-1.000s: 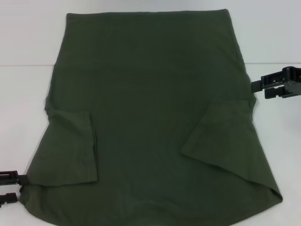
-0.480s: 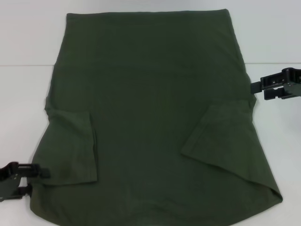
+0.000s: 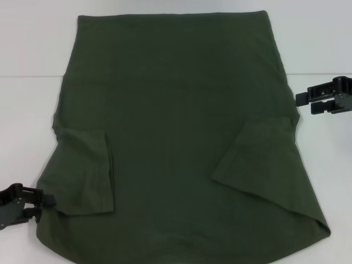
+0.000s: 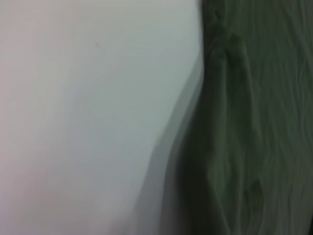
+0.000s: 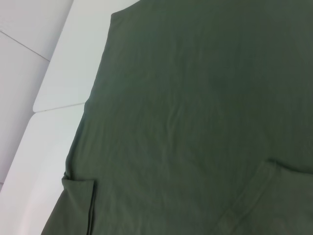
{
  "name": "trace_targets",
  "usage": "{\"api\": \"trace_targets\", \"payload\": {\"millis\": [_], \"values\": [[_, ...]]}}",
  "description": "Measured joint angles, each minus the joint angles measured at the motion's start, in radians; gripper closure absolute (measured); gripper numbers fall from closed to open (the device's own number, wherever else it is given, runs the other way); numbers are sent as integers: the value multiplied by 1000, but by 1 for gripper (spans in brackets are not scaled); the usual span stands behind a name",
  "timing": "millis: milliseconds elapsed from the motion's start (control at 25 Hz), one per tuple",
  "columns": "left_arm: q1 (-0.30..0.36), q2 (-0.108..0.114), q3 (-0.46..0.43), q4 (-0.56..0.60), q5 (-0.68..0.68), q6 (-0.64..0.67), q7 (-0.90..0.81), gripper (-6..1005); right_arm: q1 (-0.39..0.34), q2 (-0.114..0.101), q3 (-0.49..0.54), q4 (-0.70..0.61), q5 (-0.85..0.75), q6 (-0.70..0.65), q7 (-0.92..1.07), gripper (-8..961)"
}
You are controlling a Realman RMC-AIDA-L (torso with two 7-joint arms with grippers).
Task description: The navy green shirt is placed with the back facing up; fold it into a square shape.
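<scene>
On the white surface (image 3: pixel 27 44), the navy green shirt (image 3: pixel 176 126) lies spread flat, plain side up. Both sleeves are already turned in over the body: the left sleeve (image 3: pixel 88 170) lies flat near the left edge, the right sleeve (image 3: pixel 256 157) slants across the right side. The rest of the cloth is smooth and the hem at the far end runs straight.

Left claw (image 3: pixel 47 201): low at the shirt's left edge, by the outer corner of the folded left sleeve, fingertips touching or just short of the cloth. Whether the fingers stand wide or narrow, cannot tell. The left wrist view shows only the shirt's edge against the surface, with a slight ripple along it.

Right claw (image 3: pixel 300 102): just off the right edge, at about mid-length of the shirt, tips pointing inward and apart from the cloth by a small gap. Finger spread cannot tell from these views. The right wrist view looks across the body toward the far left side.

Step in hand, as judged: taking hold of the side edges for the next fold. To do it well, each claw should catch every layer at the edge, sleeve included on the left, so nothing slides loose. The two should grip level with one another, lift only slightly, and carry the cloth across together so the crease runs straight.
</scene>
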Motion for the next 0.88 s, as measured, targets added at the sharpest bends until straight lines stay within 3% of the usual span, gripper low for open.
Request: {"api": "trace_targets", "payload": {"millis": [120,240,480,640,720,880], "values": [[0,0,0,0,0,0,0,421,0,0,-2,-2,0,-6,-3,344],[1,1,1,1,0,1,4,646,0,0,-4,-3,0,-13,-11,346],[4,13,-47,-20,-66,84,118,867,-9,-10,-10,-2,-13,-67,-59,349],[4,30,-77,-53,-103,128,164,961,-18,-34,-10,-6,-93,-136,-75,351],[2,33,-78,-58,-106,122,165,961,-22,-43,-10,-7,-151,-158,-72,352],[-5,31,-70,-58,-101,86,160,961,-28,-43,-10,-7,-271,-191,-74,354]]}}
